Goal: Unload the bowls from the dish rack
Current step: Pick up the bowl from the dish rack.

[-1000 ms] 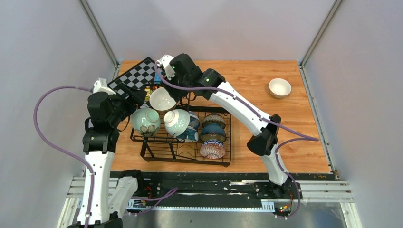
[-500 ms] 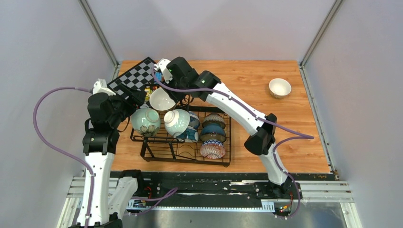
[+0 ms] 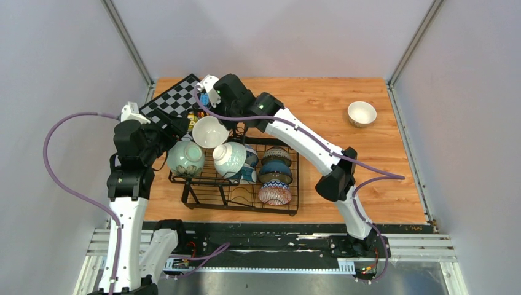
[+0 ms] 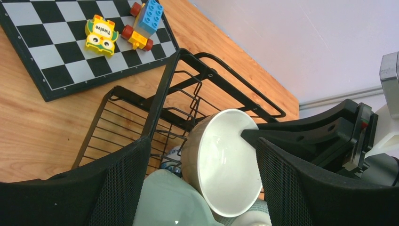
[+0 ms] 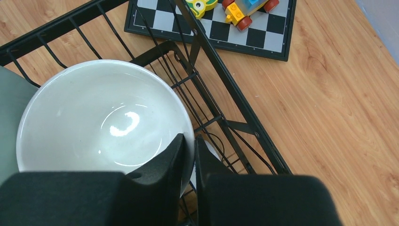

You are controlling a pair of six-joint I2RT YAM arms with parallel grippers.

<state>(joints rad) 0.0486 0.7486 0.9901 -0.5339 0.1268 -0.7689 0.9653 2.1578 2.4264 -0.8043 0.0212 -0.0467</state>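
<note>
Closing over the last second, the right gripper [image 5: 189, 141] now pinches the rim of one white bowl [image 5: 103, 117], which is tilted on edge at the far-left corner of the dish rack [image 3: 246, 208]. The left gripper [image 4: 202, 143] hangs spread wide and empty at the rack's left edge. Two pale green bowls [image 3: 186, 158] lie side by side in the rack's left half. What look like four patterned bowls [image 3: 274, 175] line its right edge. One cream bowl [image 3: 362, 114] sits near the far-right corner of the table [image 3: 368, 178].
</note>
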